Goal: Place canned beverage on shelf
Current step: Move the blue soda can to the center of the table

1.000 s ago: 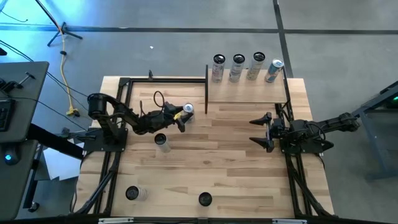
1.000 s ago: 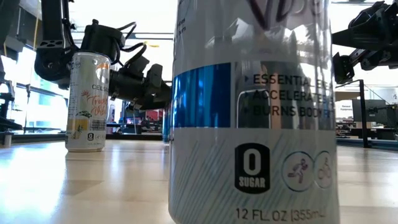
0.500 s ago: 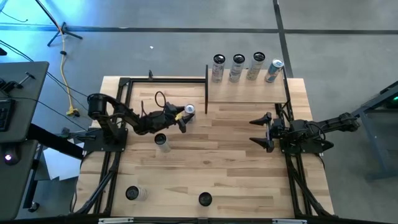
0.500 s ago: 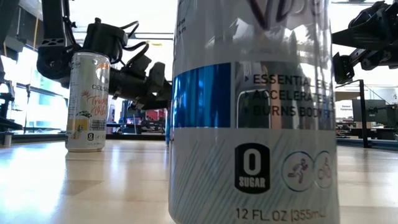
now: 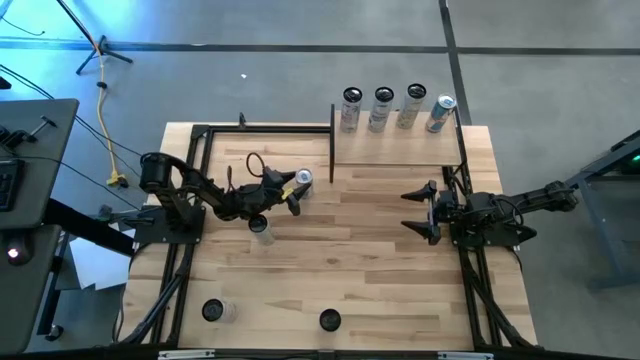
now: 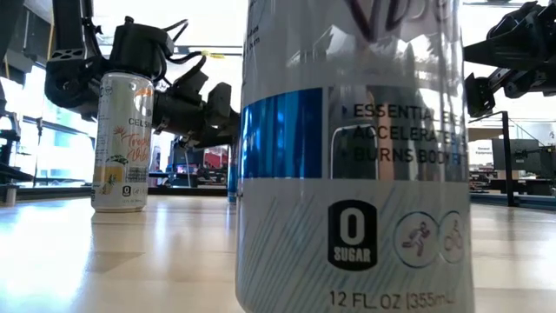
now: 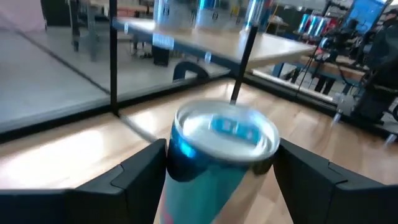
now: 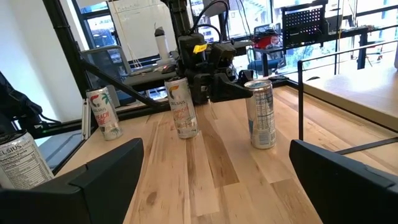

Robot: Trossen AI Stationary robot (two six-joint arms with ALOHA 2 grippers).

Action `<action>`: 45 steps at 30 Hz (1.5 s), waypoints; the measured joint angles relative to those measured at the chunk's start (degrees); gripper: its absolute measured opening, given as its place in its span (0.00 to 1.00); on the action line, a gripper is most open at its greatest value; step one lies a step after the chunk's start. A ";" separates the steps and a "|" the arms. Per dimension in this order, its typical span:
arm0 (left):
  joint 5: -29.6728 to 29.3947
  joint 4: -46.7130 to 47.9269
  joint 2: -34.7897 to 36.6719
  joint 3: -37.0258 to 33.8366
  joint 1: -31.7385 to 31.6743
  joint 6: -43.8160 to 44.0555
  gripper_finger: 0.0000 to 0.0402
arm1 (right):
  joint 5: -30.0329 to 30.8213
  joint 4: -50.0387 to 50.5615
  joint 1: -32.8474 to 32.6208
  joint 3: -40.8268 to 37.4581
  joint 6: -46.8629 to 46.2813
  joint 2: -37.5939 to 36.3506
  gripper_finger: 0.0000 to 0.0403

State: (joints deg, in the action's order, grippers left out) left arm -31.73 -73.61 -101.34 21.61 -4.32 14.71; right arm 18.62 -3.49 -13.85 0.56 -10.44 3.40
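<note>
A blue-sided canned beverage (image 5: 303, 177) stands upright on the tabletop left of the shelf (image 5: 400, 152). The shelf is a small light-wood plank on thin black posts at the far right. My left gripper (image 5: 295, 190) reaches level from the table's left and is part open around this can (image 7: 224, 140). In the right wrist view the can (image 8: 260, 115) has its base on the wood. My right gripper (image 5: 425, 212) waits open at the table's right side, touching nothing. My left gripper has the can's upper side wall (image 7: 177, 155) between its two part-open fingers (image 7: 140, 171), one on each side just below the rim. The fingers come level from the table's left. The can stands upright with its base on the table.
Several cans (image 5: 382, 108) stand in a row along the shelf's far edge. A white can (image 5: 260, 227) stands close under my left arm. Two more cans (image 5: 213, 311) (image 5: 329, 320) stand near the front edge; the latter (image 6: 356, 156) fills the low view.
My left arm's forearm and wrist have swung a little toward the table's near edge, now partly over the white can. Its gripper stays at the blue can, which keeps its place on the table.
</note>
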 joint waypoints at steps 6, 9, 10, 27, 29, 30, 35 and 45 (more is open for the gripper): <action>-0.60 -1.83 0.60 0.02 0.05 -1.38 0.68 | 0.04 0.00 -0.01 0.00 0.00 0.02 0.97; -2.95 -1.58 1.64 0.02 0.51 -2.10 0.69 | 0.28 0.00 -0.02 0.00 0.00 0.00 0.97; -3.79 -1.42 2.05 0.02 0.72 -2.70 0.69 | 0.28 0.00 -0.01 0.00 0.00 0.00 0.97; -0.50 6.43 2.40 3.24 -1.57 -2.82 0.69 | 0.21 0.00 0.00 0.00 0.00 0.01 0.97; 1.14 7.51 2.40 3.55 -2.42 -1.44 0.69 | 0.20 0.00 0.00 0.00 0.00 0.00 0.97; 1.33 7.66 2.40 3.70 -2.65 -0.99 0.69 | 0.19 0.00 0.00 0.00 0.00 0.00 0.97; 1.17 7.74 2.40 3.82 -2.84 0.16 0.65 | 0.17 0.00 -0.01 0.00 0.00 0.00 0.97; 2.84 12.17 2.29 8.95 0.07 2.41 0.50 | -0.09 0.00 -0.01 0.00 0.00 0.00 0.97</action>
State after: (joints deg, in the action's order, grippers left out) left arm -28.89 -61.44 -99.04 30.56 -4.25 17.12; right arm 18.52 -3.49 -13.86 0.56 -10.44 3.40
